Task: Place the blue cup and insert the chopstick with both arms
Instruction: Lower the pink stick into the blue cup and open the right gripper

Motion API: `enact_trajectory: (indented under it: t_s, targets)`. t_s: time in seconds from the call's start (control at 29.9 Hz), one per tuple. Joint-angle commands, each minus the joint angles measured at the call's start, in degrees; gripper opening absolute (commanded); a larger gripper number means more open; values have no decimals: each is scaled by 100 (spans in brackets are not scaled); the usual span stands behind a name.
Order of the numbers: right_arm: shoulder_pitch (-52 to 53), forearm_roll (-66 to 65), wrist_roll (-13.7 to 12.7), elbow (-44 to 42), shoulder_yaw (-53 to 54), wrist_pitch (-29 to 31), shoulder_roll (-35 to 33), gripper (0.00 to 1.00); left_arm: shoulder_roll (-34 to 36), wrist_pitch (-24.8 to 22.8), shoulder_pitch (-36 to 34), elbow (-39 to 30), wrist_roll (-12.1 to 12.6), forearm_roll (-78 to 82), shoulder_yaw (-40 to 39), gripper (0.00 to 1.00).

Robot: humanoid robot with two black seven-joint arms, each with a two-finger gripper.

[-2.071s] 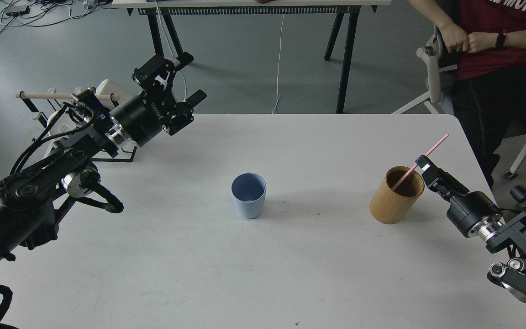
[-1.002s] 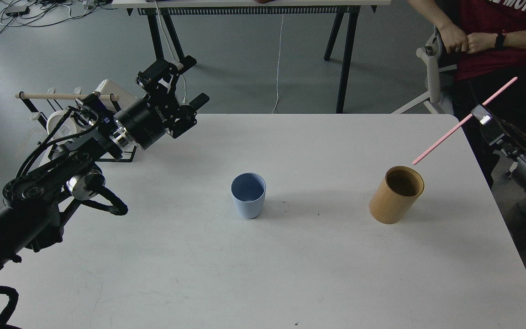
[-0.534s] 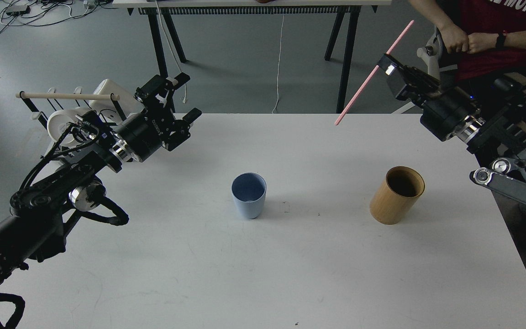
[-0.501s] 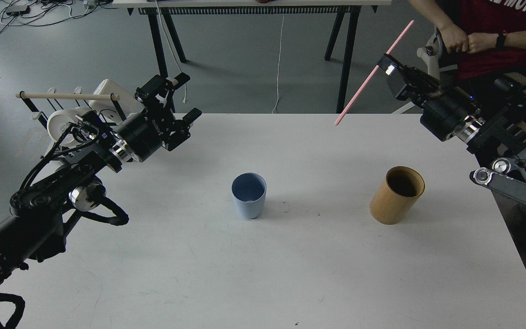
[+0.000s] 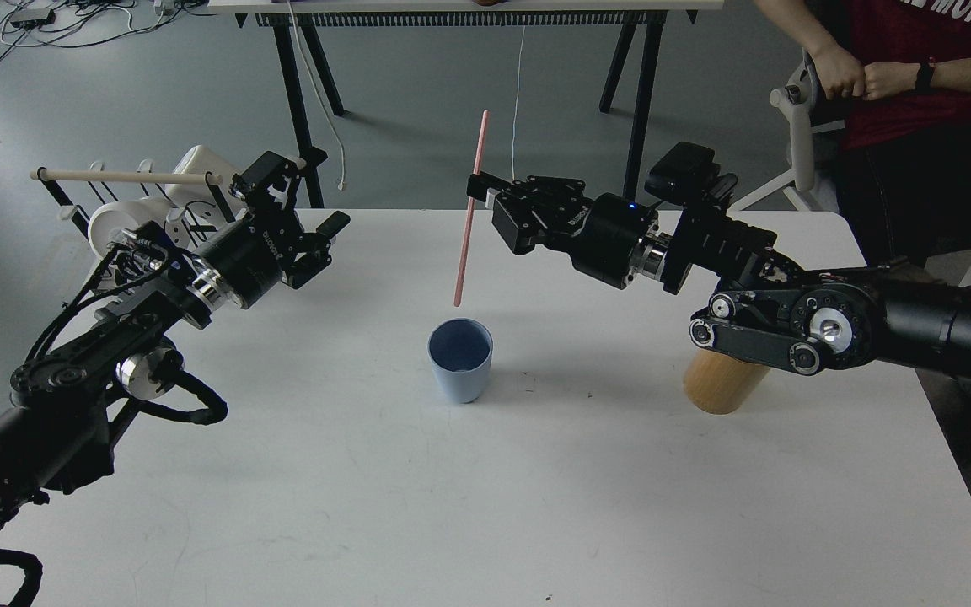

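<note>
Head view: cup (image 5: 460, 361) stands upright near the middle of the white bench (image 5: 485, 506), its darker blue inside showing, nothing in it. Stick (image 5: 470, 209), thin and pink, hangs nearly upright in the air, its lower tip just above and a little behind the cup's rim, not touching it. Right gripper (image 5: 485, 196) reaches in from the right and pinches the stick about midway along its length, fingers closed on it. Right arm's thick links cross in front of the wooden cup (image 5: 717, 384), hiding its top. Left gripper (image 5: 296, 206) hovers over the bench's far left corner, well apart from the cup, its fingers spread wide and holding nothing. Behind it, off the bench, a rack (image 5: 127, 177) with a wooden rod carries white mugs (image 5: 115, 223). A person in a red shirt (image 5: 915, 76) sits at the far right.
</note>
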Motion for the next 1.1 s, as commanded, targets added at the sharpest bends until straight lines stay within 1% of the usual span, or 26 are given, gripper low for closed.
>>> enact_trajectory:
  t_s: [0.0,0.27,0.47,0.73,0.94,1.07]
  targets:
    - [10,-9,0,-120,-180,0,179,2,-9,0,4,7,1,0,-1,98]
    - [-69,-9,0,-489,-478,0,601,2,-97,0,4,7,1,0,-1,98]
    - [-157,-18,0,-682,-707,0,777,2,-97,0,4,16,1,0,-1,99]
    - [-377,-18,0,-1025,-743,0,1032,3,-106,0,13,16,1,0,-1,99]
    - [-448,-27,0,-1122,-751,0,1067,5,-106,0,31,16,1,0,-1,99]
    - [-491,-36,0,-1175,-751,0,1067,12,-97,0,22,16,1,0,-9,99]
